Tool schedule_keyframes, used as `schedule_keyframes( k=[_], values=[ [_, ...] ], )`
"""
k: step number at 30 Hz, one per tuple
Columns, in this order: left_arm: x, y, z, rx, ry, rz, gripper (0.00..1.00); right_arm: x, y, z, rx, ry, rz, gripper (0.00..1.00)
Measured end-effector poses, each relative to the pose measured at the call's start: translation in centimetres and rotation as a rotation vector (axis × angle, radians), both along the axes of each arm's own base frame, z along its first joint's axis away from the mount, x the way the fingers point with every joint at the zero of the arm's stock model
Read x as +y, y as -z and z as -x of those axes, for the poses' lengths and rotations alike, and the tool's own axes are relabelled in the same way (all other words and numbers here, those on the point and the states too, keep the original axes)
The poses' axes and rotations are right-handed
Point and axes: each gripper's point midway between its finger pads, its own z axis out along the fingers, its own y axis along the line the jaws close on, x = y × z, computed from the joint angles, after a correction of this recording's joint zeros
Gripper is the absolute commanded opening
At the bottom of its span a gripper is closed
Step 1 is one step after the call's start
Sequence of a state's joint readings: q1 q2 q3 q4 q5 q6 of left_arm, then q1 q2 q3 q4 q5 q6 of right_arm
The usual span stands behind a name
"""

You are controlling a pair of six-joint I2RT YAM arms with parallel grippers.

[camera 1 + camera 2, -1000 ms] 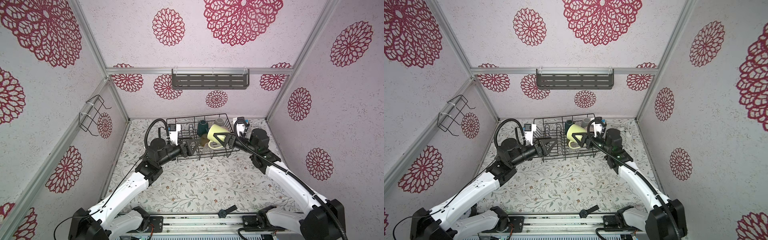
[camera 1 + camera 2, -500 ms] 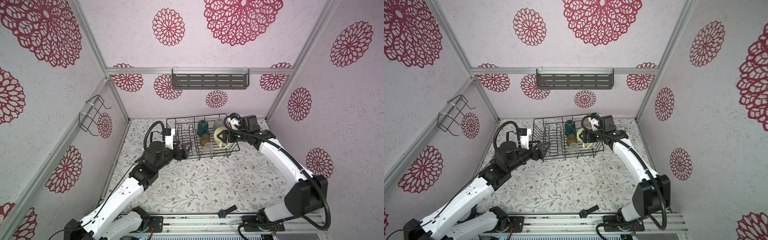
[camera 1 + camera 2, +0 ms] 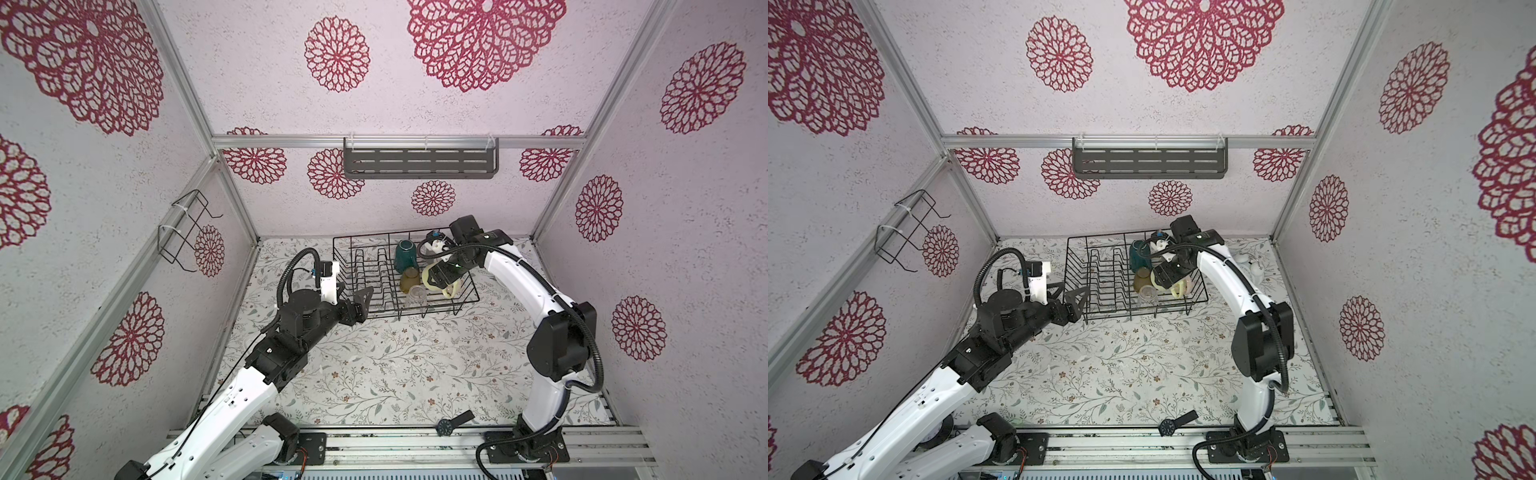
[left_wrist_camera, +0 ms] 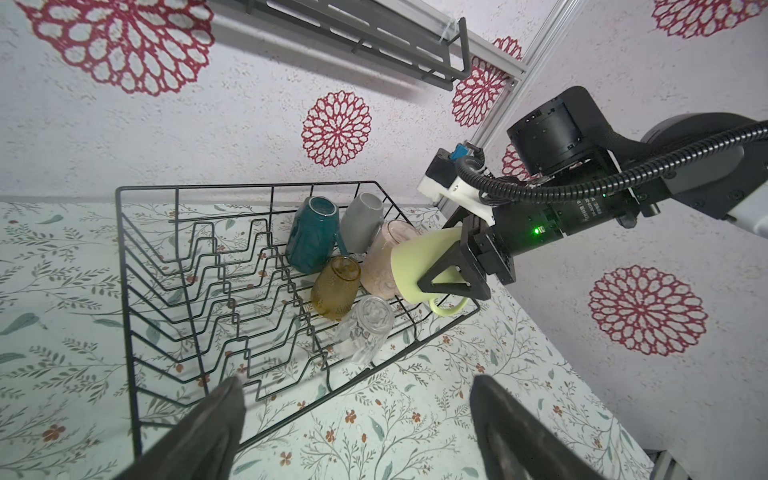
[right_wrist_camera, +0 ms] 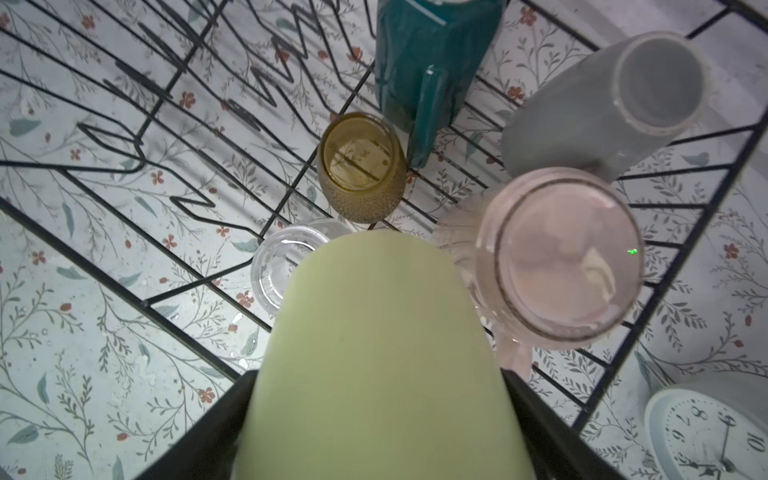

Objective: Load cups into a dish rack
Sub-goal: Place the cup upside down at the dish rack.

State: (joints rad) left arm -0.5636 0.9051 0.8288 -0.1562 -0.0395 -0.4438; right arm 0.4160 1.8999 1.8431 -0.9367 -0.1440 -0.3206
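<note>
While clamped, green mug (image 4: 415, 270) slants, handle down.

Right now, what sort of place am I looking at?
Probably a mock kitchen corner inside a test booth: papered panels on aluminium framing, a dish rack of cups, a grey wall shelf.

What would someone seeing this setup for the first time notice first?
Most likely the right gripper clamped on a light green mug, held tilted over the right end of the black dish rack, next to a cluster of other cups already inside. The big red flower medallions on the pale walls also jump out.
</note>
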Motion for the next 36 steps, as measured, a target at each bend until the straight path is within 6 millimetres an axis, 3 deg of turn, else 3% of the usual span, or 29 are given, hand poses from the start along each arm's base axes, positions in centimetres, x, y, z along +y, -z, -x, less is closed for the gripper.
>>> schedule_keyframes(
  k=[7, 19, 31, 36],
  values=[
    [0.5, 0.7, -0.1, 0.007, -0.024, -0.039, 0.9, -0.4, 3.0, 0.2, 0.039, -0.064, 0.142, 0.51],
    [1.2, 1.6, -0.3, 0.015, -0.046, -0.099, 0.92, -2.0, 4.2, 0.2, 0.044, -0.18, 0.288, 0.52],
    [2.0, 2.5, -0.3, 0.031, -0.069, -0.155, 0.93, -1.6, 8.2, -0.2, 0.084, -0.269, 0.407, 0.56],
    [2.5, 2.5, -0.2, 0.03, -0.084, -0.168, 0.93, -1.9, 8.7, -0.7, 0.076, -0.268, 0.446, 0.6]
  ],
)
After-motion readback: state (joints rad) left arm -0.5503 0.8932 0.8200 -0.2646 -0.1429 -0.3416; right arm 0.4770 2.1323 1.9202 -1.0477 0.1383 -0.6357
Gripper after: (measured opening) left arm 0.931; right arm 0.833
